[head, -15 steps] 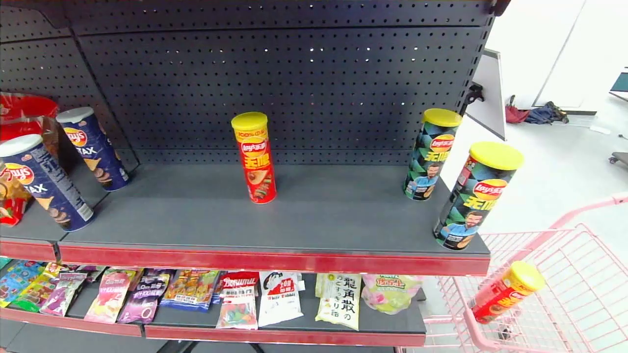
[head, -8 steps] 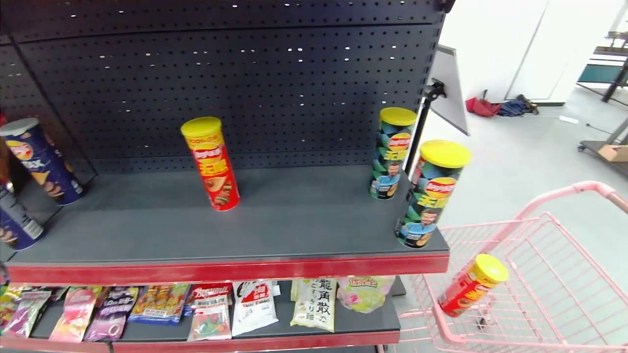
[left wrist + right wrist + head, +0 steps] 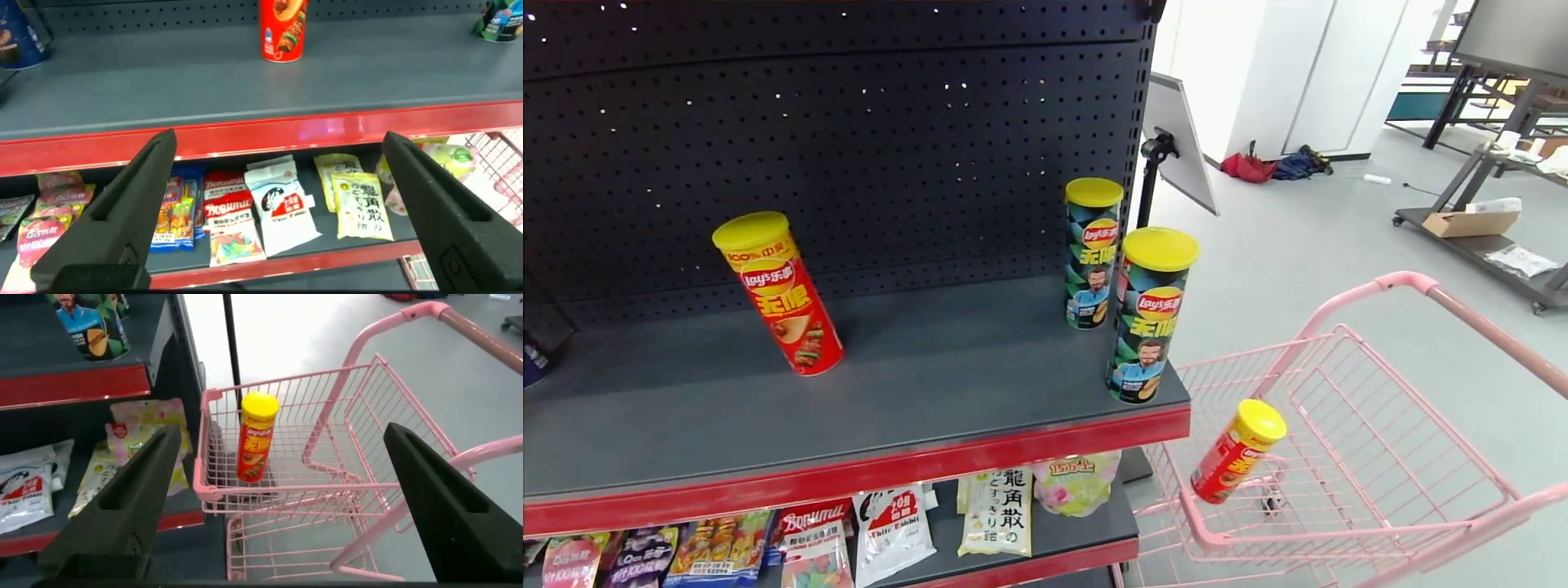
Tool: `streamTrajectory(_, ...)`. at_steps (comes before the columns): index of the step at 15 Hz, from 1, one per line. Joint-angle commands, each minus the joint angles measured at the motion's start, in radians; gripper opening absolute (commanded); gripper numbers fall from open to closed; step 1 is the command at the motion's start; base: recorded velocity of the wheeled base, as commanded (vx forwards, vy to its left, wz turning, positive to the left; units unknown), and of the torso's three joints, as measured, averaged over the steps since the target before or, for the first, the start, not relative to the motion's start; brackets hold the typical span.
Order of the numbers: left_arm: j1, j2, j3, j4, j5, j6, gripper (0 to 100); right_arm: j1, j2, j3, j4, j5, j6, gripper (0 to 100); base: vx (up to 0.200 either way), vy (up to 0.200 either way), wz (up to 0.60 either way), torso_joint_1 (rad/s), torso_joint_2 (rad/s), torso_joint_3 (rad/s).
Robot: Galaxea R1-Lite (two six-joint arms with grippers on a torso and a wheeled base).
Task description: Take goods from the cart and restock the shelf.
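Observation:
A red chip can with a yellow lid (image 3: 1239,451) (image 3: 257,437) stands leaning in the pink wire cart (image 3: 1347,384) (image 3: 359,408), right of the shelf. On the grey upper shelf (image 3: 890,392) (image 3: 245,82) stand one red can (image 3: 778,292) (image 3: 283,28) and two green-black cans (image 3: 1092,253) (image 3: 1147,314), the nearer one at the front right corner (image 3: 86,322). My left gripper (image 3: 278,220) is open in front of the shelf's red edge, holding nothing. My right gripper (image 3: 282,506) is open, facing the cart from a distance.
Snack bags (image 3: 890,531) (image 3: 270,204) lie in a row on the lower shelf. A blue can (image 3: 20,37) stands at the upper shelf's left end. A board on a stand (image 3: 1176,131) is behind the shelf end. A low trolley with a box (image 3: 1470,220) stands far right.
The head camera has turned to the right, so the shelf slid left in the picture and more of the cart shows. The cans have not moved.

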State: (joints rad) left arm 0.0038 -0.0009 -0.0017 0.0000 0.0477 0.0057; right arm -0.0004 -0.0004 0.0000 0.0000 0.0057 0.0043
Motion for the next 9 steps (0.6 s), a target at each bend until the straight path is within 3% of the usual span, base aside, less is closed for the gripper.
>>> streamTrajectory(1,0.001,0.001,0.0,0.0,0.0,0.0,100,0.0,0.0,0.0,0.0,0.0,0.0,100,0.0,0.0,0.0,0.0,0.0,0.0)
streamTrajectory(9,0.001,0.001,0.0,0.0,0.0,0.0,100,0.0,0.0,0.0,0.0,0.0,0.0,100,0.0,0.0,0.0,0.0,0.0,0.0)
